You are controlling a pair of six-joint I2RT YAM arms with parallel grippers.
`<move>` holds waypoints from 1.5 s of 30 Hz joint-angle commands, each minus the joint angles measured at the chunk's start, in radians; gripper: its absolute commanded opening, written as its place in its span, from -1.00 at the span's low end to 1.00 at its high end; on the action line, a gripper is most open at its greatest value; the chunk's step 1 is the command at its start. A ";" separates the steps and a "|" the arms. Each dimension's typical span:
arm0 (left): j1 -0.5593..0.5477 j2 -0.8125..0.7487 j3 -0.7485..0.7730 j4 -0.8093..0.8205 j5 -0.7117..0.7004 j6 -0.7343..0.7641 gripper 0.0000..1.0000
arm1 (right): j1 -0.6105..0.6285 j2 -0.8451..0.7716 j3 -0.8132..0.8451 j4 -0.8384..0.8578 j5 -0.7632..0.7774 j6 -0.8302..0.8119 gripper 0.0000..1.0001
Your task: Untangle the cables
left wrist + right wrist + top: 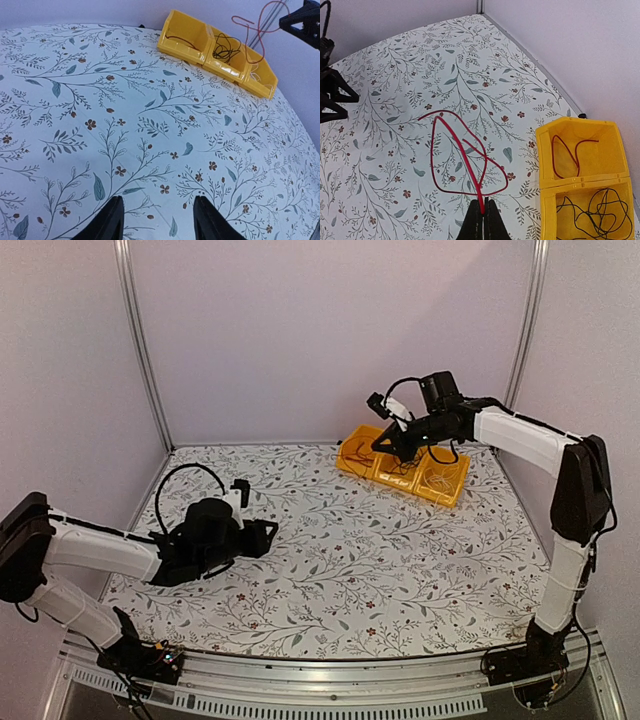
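Observation:
A red cable [465,160] hangs in open loops above the table, its end pinched in my right gripper [481,206], which is shut on it near the yellow bins [545,155]. One bin compartment holds another red cable [568,150]. The compartment beside it holds a loose black cable [600,212]. In the top view my right gripper [398,443] is raised over the bins [447,492] at the back right. My left gripper [157,212] is open with nothing between its fingers, low over the floral table at the front left [262,536].
The yellow bins [175,50] form a row of three compartments near the back right corner. White walls and metal posts close in the table on the back and both sides. The floral tabletop [380,570] lies between the two arms.

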 commanded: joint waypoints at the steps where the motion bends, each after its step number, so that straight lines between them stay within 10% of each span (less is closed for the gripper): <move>1: -0.017 -0.036 -0.027 -0.045 0.027 0.021 -0.03 | -0.055 0.120 0.095 0.114 0.053 0.036 -1.00; 9: -0.025 -0.004 -0.010 -0.080 0.027 0.030 -0.03 | -0.102 0.401 0.337 0.220 0.146 0.016 -0.96; 13: -0.028 0.044 0.024 -0.093 0.052 0.041 -0.03 | -0.109 0.545 0.497 0.246 0.215 0.008 -0.25; 17: -0.049 0.051 0.062 -0.130 0.059 0.070 -0.03 | -0.108 0.552 0.497 0.187 0.179 0.042 0.03; 29: -0.055 -0.075 0.181 -0.288 0.056 0.230 0.03 | -0.108 -0.137 -0.164 0.243 0.139 0.068 0.56; 32: -0.053 -0.106 0.244 -0.387 0.026 0.266 0.36 | -0.109 -0.290 -0.301 0.258 0.170 0.072 0.94; 34: -0.038 -0.134 0.282 -0.467 0.025 0.289 0.98 | -0.108 -0.371 -0.372 0.270 0.195 0.085 0.97; 45: 0.055 -0.120 0.578 -0.728 -0.024 0.439 0.99 | -0.120 -0.742 -0.677 0.447 0.433 0.301 0.97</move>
